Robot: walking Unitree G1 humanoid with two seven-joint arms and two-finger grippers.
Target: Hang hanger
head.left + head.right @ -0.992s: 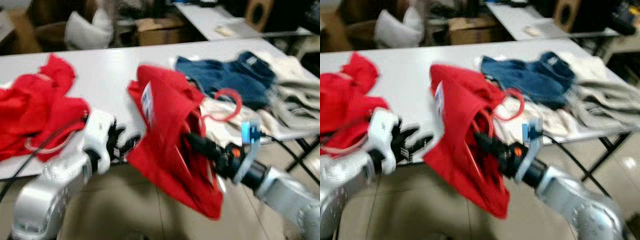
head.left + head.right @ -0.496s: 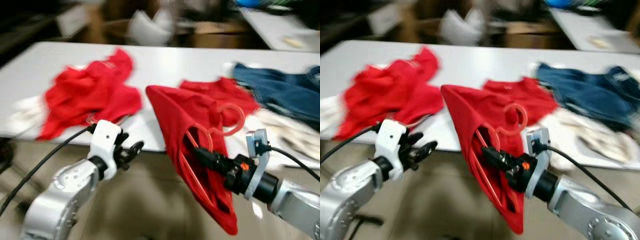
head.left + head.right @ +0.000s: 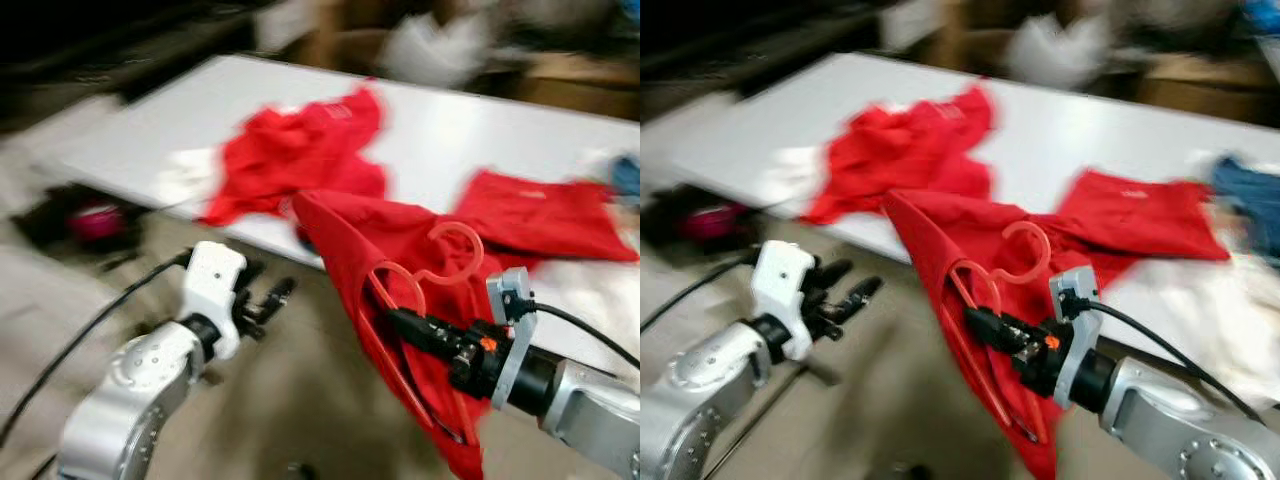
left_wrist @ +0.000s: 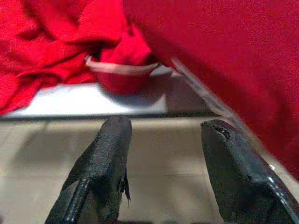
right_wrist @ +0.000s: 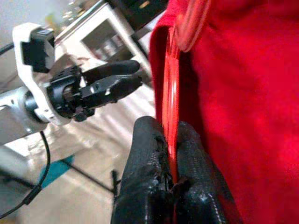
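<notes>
Red plastic hanger (image 3: 415, 285), light, probably springy, draped in limp shirt (image 3: 390, 240), pinched by right gripper (image 3: 400, 322) near its neck, hook toward 12; left gripper (image 3: 272, 297) spread, empty, at 9.

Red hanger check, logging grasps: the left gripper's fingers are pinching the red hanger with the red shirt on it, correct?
No: the right gripper pinches the red hanger carrying the red shirt, as the right wrist view shows. The left gripper is open.
</notes>
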